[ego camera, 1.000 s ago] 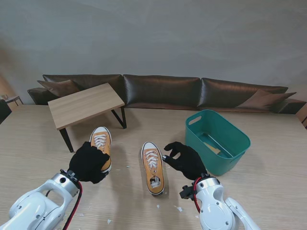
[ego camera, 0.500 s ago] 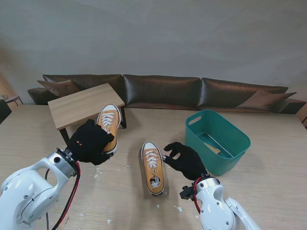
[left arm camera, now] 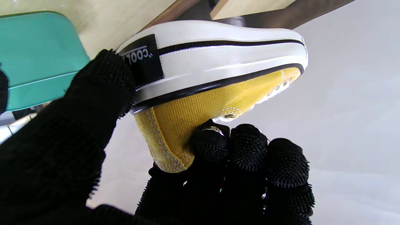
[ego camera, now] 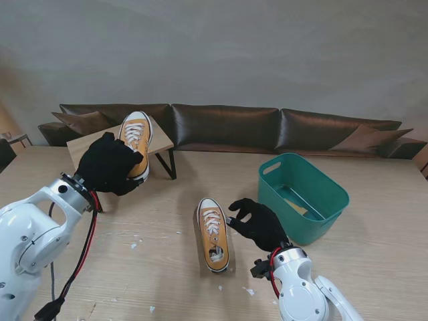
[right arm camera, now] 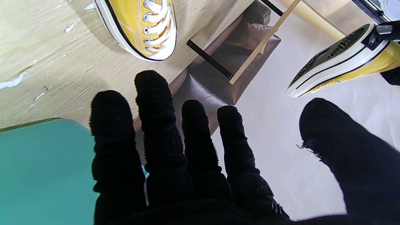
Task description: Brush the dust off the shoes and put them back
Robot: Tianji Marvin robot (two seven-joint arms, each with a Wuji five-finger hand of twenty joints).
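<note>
While the lifted shoe sits clamped by its heel in my left hand, clear of the table and over the small bench, I judge it best held level. My right hand hangs spread and empty just beside the second shoe, the teal bin beyond it.

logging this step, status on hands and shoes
Left hand shut on lifted yellow canvas sneaker. Right hand open, beside second yellow sneaker on table. Nothing blocking.

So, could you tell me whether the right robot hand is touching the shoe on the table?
Apart: the stand view shows bare table between the right robot hand and the shoe.
</note>
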